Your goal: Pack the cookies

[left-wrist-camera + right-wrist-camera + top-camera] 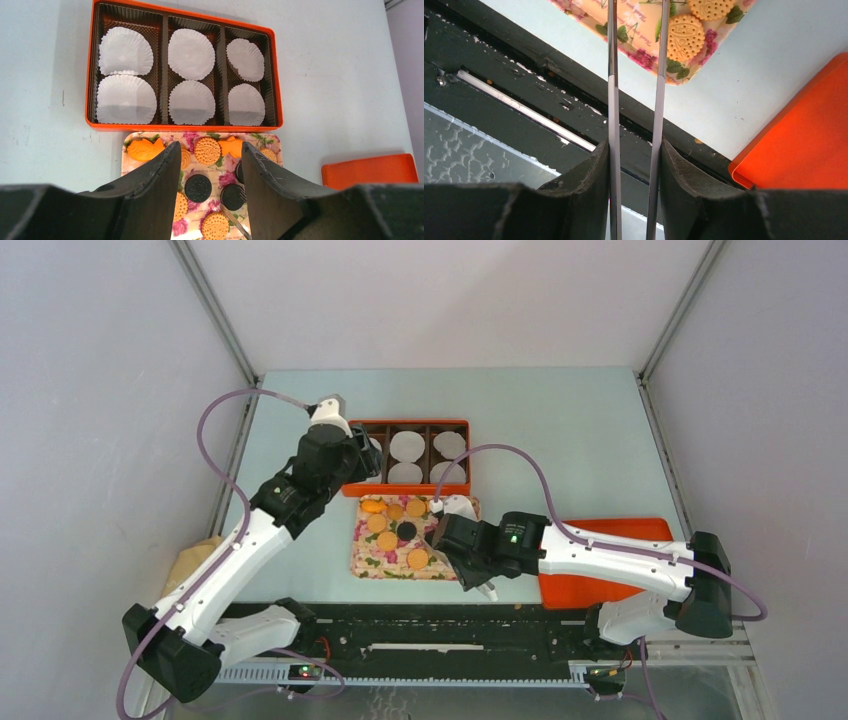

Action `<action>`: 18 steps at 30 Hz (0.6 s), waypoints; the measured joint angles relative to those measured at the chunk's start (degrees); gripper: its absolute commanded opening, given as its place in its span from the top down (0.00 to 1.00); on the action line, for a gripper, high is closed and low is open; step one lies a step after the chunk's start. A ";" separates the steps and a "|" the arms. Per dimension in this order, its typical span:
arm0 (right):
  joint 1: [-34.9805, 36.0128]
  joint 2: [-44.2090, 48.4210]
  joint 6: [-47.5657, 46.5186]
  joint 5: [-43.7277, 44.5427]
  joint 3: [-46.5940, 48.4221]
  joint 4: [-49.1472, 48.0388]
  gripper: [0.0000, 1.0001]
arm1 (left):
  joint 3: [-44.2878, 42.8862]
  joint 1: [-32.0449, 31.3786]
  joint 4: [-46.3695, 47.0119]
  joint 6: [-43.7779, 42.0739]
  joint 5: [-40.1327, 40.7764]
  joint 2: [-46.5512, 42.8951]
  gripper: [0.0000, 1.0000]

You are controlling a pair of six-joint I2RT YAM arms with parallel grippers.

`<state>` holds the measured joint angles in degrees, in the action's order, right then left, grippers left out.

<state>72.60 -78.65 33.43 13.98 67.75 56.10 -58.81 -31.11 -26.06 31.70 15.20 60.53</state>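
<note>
While the small round golden-orange and black cookies (387,540) lie on the flowered flat tray (372,562), our right claw (634,145) grips thin steel tongs (612,75), left claw (211,146) released; we judge nipping one cookie next.

Right wrist view. The right gripper (634,150) clamped a pair of metal tongs (612,75), whose two arms stood apart and reached over a floral tray (644,55). Two golden cookies (685,36) lay near the tray's corner. An orange lid (804,145) lay to the right, and a black rail (524,85) bordered the table (724,100) at its near edge.
</note>
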 measured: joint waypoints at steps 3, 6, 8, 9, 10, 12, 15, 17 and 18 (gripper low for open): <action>-0.02 0.24 0.72 0.83 0.00 0.66 0.55 | 0.00 0.00 0.15 0.24 -0.48 -0.39 0.47; 0.00 0.24 1.57 1.62 0.00 1.81 0.54 | 0.42 0.00 0.57 0.44 -0.66 -0.87 0.47; -0.02 0.24 1.92 2.08 0.00 2.43 0.51 | 0.96 0.00 0.68 0.46 -0.68 -1.22 0.47; 0.00 0.26 2.08 2.16 0.00 2.64 0.50 | 1.11 0.00 0.66 0.48 -0.70 -1.31 0.47; 0.00 0.33 2.23 2.29 0.00 2.86 0.49 | 1.25 0.00 0.70 0.48 -0.83 -1.33 0.47; 0.00 0.57 2.56 2.54 0.00 3.10 0.49 | 1.51 0.00 0.79 0.55 -0.90 -1.36 0.47; 0.00 0.72 2.78 2.58 0.00 3.37 0.50 | 1.92 0.00 0.90 0.94 -1.01 -1.36 0.47; 0.00 0.63 2.78 2.58 0.00 3.37 0.52 | 2.14 0.00 1.14 0.96 -1.05 -1.36 0.47; 0.00 0.52 2.78 2.60 0.00 3.37 0.53 | 2.27 0.00 1.20 1.01 -1.14 -1.36 0.47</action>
<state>72.60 -78.13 36.21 16.58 67.75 59.46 -56.53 -31.11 -24.86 32.71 14.06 59.18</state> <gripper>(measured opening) 0.509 0.532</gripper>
